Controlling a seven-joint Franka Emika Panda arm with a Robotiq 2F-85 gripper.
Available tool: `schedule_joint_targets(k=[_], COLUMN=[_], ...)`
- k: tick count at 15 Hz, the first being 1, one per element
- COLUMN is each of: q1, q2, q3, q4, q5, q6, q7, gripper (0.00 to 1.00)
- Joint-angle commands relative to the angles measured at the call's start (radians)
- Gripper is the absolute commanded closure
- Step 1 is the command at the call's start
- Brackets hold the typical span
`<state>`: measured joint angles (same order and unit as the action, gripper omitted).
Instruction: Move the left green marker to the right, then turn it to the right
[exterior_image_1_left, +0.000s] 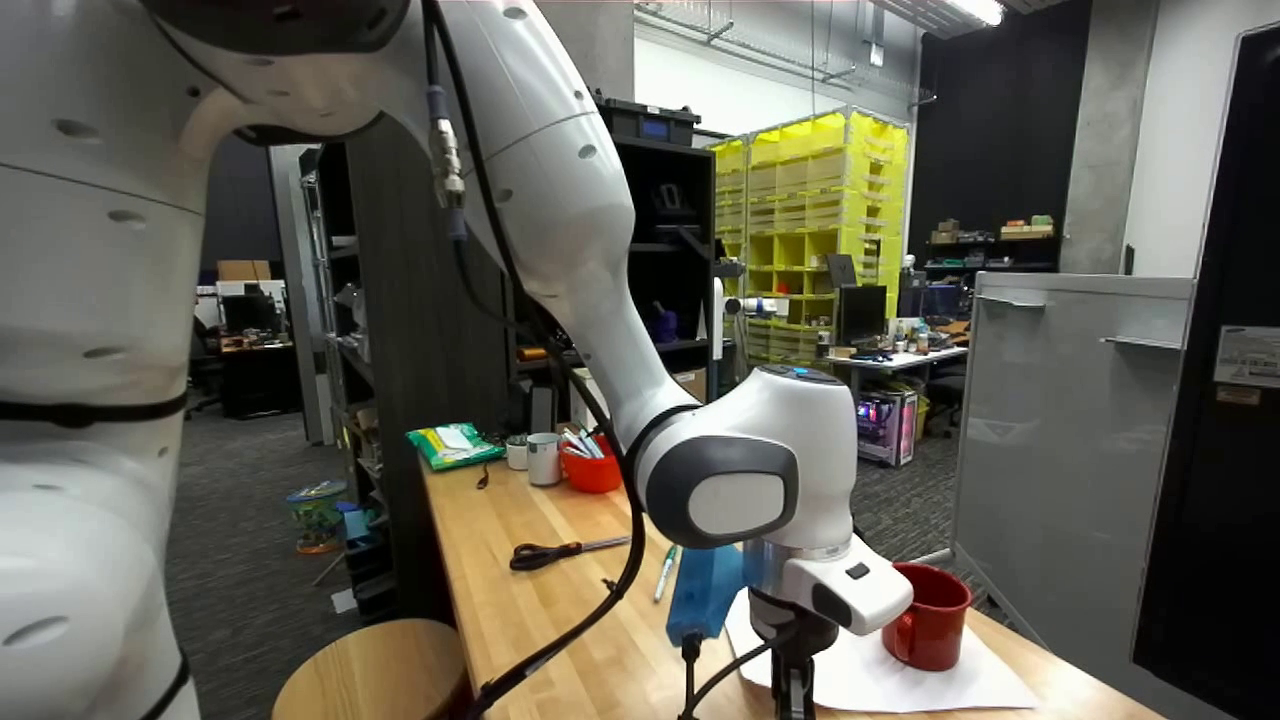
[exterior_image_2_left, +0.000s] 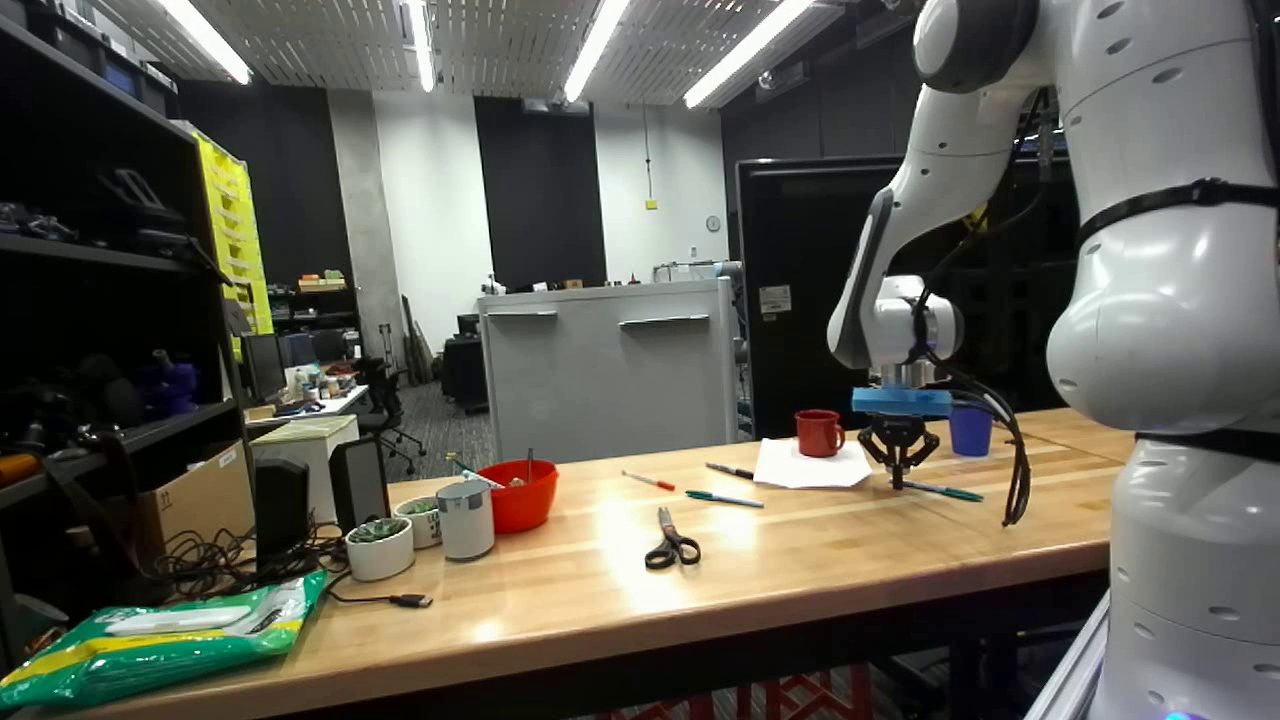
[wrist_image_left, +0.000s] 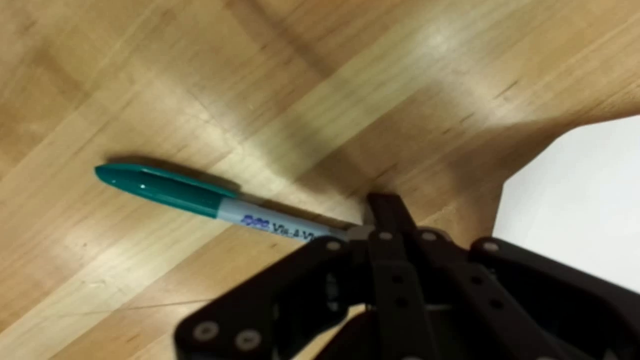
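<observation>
Two green markers lie on the table in an exterior view. A green marker (exterior_image_2_left: 724, 498) lies left of the white paper, and it also shows in an exterior view (exterior_image_1_left: 666, 572). Another green marker (exterior_image_2_left: 945, 490) lies right of the paper, beside my gripper (exterior_image_2_left: 897, 480). In the wrist view this marker (wrist_image_left: 175, 190) has its green cap to the left, and its white body runs behind the finger linkage. My gripper (wrist_image_left: 387, 200) is shut with its fingertips low at the table. I see nothing between them. The marker's far end is hidden, so contact with the finger cannot be told.
A white paper (exterior_image_2_left: 790, 475) with a red mug (exterior_image_2_left: 820, 433) lies near the gripper. A blue cup (exterior_image_2_left: 970, 430) stands behind. A black marker (exterior_image_2_left: 730, 470), a red pen (exterior_image_2_left: 650, 480), scissors (exterior_image_2_left: 670, 545) and a red bowl (exterior_image_2_left: 520, 495) are further left.
</observation>
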<state>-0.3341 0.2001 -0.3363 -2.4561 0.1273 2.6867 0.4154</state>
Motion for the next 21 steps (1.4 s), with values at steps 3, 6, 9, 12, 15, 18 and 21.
schedule_joint_targets(k=[3, 6, 9, 12, 15, 18, 21], q1=[-0.011, -0.017, -0.022, -0.029, -0.035, -0.039, -0.044], q2=[0.086, 0.095, 0.105, 0.113, 0.126, 0.134, 0.140], q3=[-0.006, -0.008, -0.009, -0.007, -0.008, -0.009, -0.011], q4=[0.077, 0.092, 0.105, 0.117, 0.130, 0.140, 0.150], q5=[0.047, 0.066, 0.080, 0.098, 0.111, 0.114, 0.116], q6=[-0.004, -0.017, -0.026, -0.036, -0.042, -0.050, -0.059], q7=[-0.046, -0.059, -0.067, -0.077, -0.083, -0.086, -0.091], gripper=[1.00, 1.00, 1.00, 1.00, 1.00, 1.00, 1.00])
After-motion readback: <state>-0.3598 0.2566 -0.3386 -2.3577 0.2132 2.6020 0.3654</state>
